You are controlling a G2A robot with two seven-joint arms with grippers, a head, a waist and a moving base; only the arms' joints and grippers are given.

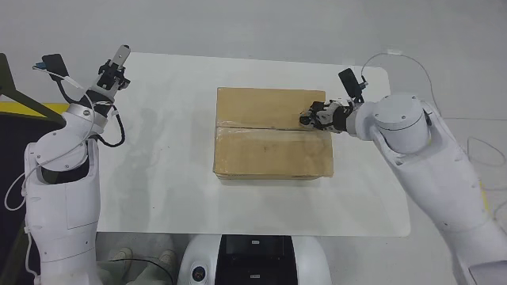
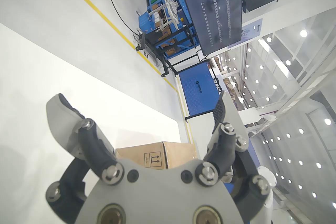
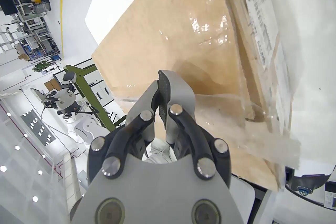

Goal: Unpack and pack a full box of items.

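A closed brown cardboard box (image 1: 273, 132) (image 3: 178, 25) lies in the middle of the white table (image 1: 158, 174). My right gripper (image 1: 305, 119) (image 3: 160, 83) is over the box's top at the right end of the centre seam, its fingers pressed together. A strip of clear tape (image 3: 262, 135) stands lifted off the box from beside those fingers to the box's edge, and it looks pinched between them. My left gripper (image 1: 120, 57) (image 2: 141, 99) is raised over the table's far left corner, open and empty. The box (image 2: 157, 154) shows low behind it.
White labels (image 3: 260, 33) cover the box's side wall. The table (image 3: 309, 25) is bare to the left, front and right of the box. A dark green frame (image 1: 12, 91) stands past the table's left edge.
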